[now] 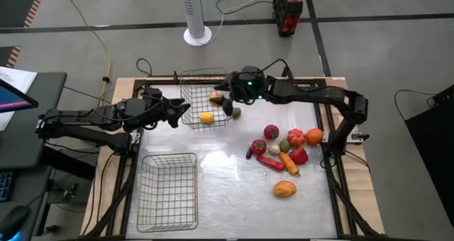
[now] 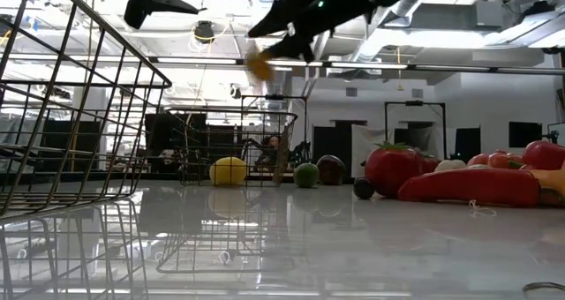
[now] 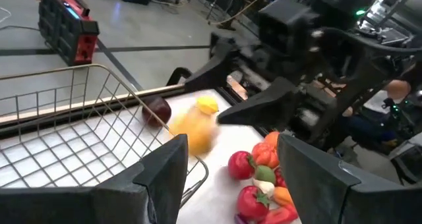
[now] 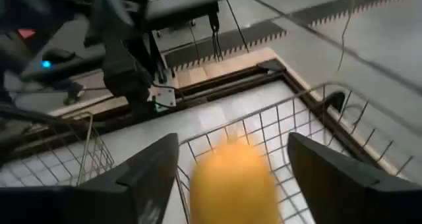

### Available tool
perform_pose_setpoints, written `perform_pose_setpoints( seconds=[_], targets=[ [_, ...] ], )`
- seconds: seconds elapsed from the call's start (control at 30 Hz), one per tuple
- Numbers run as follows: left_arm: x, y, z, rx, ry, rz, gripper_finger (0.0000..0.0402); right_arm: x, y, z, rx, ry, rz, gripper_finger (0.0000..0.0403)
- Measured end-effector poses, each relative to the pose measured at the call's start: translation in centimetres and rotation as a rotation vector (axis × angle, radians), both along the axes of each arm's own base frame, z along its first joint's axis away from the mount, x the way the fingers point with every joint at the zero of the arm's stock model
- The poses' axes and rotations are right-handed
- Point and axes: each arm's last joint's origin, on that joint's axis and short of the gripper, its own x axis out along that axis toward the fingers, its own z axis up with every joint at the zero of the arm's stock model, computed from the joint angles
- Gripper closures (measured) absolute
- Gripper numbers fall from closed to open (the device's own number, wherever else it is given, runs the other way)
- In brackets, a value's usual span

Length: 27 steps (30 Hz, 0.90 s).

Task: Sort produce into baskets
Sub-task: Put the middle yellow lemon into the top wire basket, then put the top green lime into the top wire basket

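Right gripper [image 1: 221, 99], fingers spread, drops an orange fruit [image 1: 216, 97] over the far basket [image 1: 186, 81]; left gripper [image 1: 186, 115] open, most produce [image 1: 285, 150] unsorted.

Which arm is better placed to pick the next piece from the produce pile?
Right. The right hand hovers over the far basket, nearer the produce pile; the left hand is at that basket's other side, farther away.

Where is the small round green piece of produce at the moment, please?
In the high view, the small round green piece of produce lies on the white table, just outside the far silver wire-mesh basket, on its right, below the right gripper.
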Motion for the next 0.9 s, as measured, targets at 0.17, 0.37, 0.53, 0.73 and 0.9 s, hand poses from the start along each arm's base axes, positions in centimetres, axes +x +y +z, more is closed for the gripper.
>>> perform_pose_setpoints(
  seconds=[0.17,0.37,0.53,0.73,0.9],
  targets=[
    [0.0,0.0,0.0,0.011,0.008,0.000,0.0179,0.8,-0.7,-0.5,0.025,0.127,0.006,0.0015],
    [0.1,-0.2,-0.1,0.002,0.023,-0.101,0.0177,-1.1,0.2,2.2,-0.053,0.361,0.056,0.0025],
    [0.1,-0.3,-0.1,-0.002,0.023,-0.114,0.0177,-3.0,0.4,1.0,-0.092,0.541,0.046,0.0057],
    [0.0,-0.2,-0.1,-0.007,0.015,-0.064,0.0176,-4.2,-0.1,-4.1,-0.005,0.608,0.031,0.0083],
    [0.0,-0.2,-0.1,-0.007,0.014,-0.059,0.0164,-4.8,0.3,-7.6,0.012,0.644,0.057,0.0080]
  ],
)
